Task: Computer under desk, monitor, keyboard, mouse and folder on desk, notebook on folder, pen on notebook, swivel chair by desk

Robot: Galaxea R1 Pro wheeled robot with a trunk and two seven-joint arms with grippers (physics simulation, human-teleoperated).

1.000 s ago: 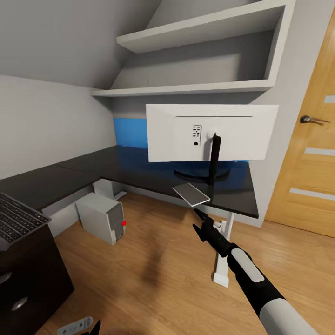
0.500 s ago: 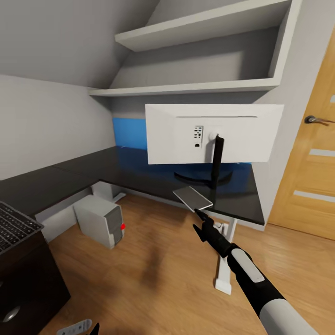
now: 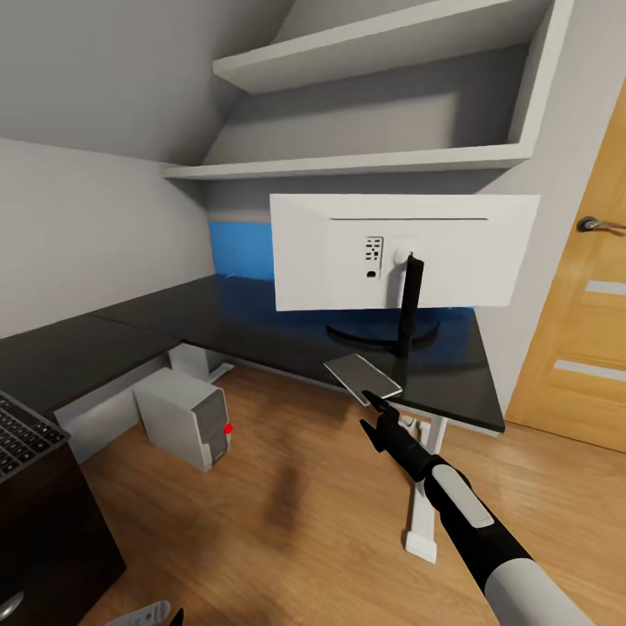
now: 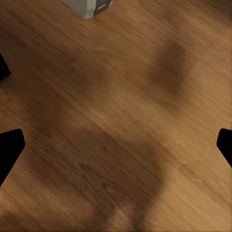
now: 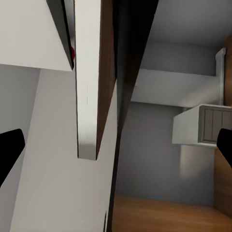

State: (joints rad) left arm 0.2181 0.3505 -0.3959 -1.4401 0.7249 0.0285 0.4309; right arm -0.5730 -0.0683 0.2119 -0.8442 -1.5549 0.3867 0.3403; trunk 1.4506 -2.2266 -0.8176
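Note:
The monitor stands on the black desk with its white back toward me. The computer sits on the floor by the desk's inner corner, and its corner also appears in the left wrist view. A corner of the keyboard lies on a dark unit at the left edge. My right gripper is open just short of the desk's front edge, near a small flat grey slab that I cannot identify. My left gripper hangs open above the wood floor. The swivel chair, folder, notebook and pen are out of view.
White wall shelves hang over the desk, and a blue panel is on the wall behind it. An oak door is at the right. The dark unit stands close at the lower left. The desk's white leg is beside my right arm.
The whole picture has shifted as the camera moved closer. The keyboard slid toward the left edge and the door toward the right. Both arms keep their pose.

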